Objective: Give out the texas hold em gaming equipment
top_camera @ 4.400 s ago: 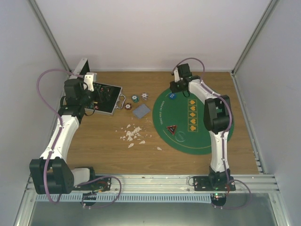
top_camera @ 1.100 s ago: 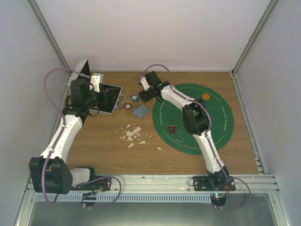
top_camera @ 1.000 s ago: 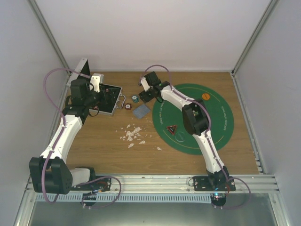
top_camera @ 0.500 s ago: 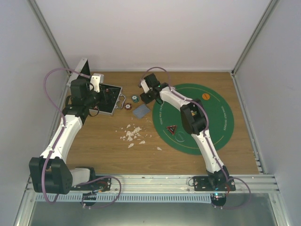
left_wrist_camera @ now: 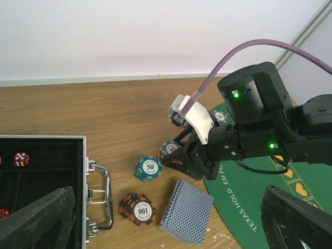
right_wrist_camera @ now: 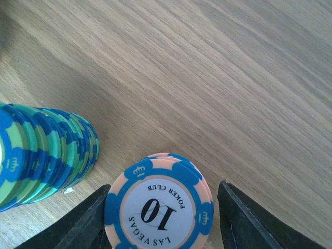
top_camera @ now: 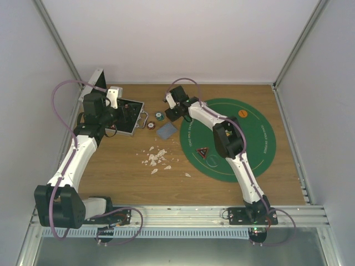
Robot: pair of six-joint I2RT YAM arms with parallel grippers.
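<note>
"10" chip stack, orange-blue, between jaws of right gripper; jaws still part open, not gripping yet. Green-blue chip stack just beside one jaw. Risk: loose hold sheds lower chips on lift; jaw knocks neighbour. Left gripper spread, empty.

Wood-grain table, plain white walls on three sides, grey metal rail along near edge, even light

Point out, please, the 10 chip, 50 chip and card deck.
10 chip [right_wrist_camera: 158, 212]: right wrist view, printed white centre.
50 chip [left_wrist_camera: 149, 167]: left wrist view, top face.
card deck [left_wrist_camera: 185, 211]: left wrist view, patterned top card.
</note>
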